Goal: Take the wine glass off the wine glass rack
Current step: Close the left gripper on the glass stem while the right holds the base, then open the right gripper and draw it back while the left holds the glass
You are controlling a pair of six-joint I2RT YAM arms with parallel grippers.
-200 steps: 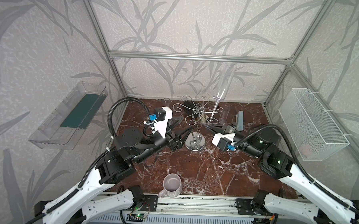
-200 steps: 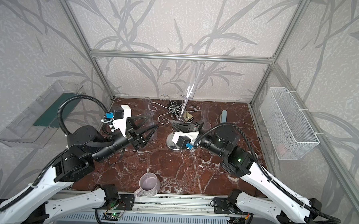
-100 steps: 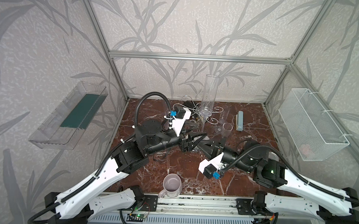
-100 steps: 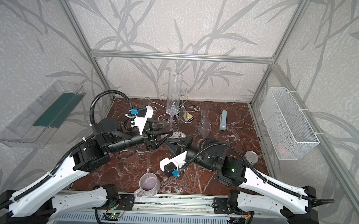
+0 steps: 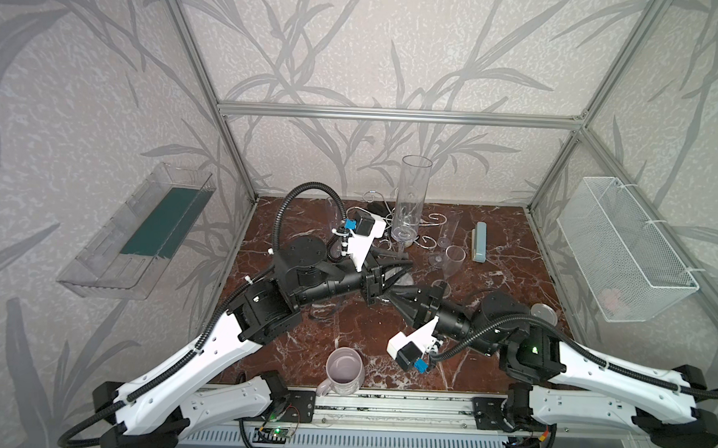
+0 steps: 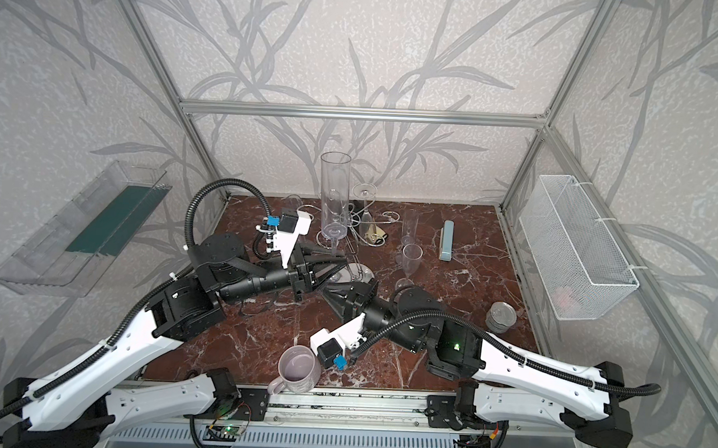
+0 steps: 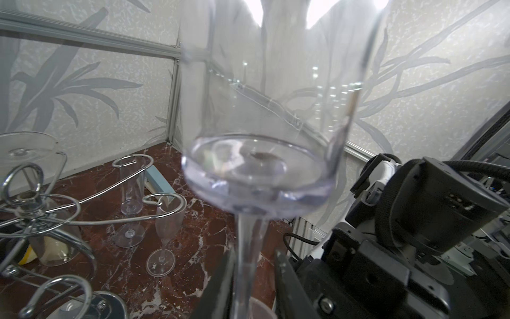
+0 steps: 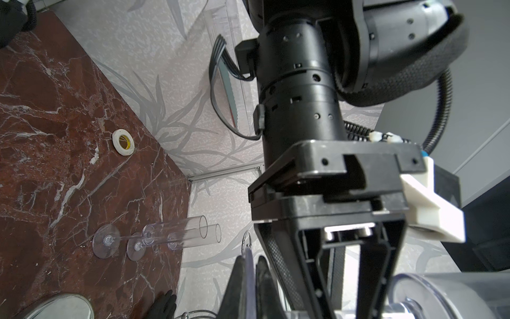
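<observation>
There are two arms. The left end effector (image 7: 254, 251) has one finger on each side of the wine glass (image 5: 411, 202) stem. It is hard to tell if they squeeze it. The right end effector (image 8: 249, 259) is pressed together on the round foot of the same glass. The wine glass is upright, off the rack (image 7: 27, 200) and just beside it. One hanging glass (image 7: 24, 146) is upside down on the rack. Four standing glasses (image 7: 165, 221) are on the worktop (image 5: 344, 324). One mug (image 5: 342, 372) sits at the front.
</observation>
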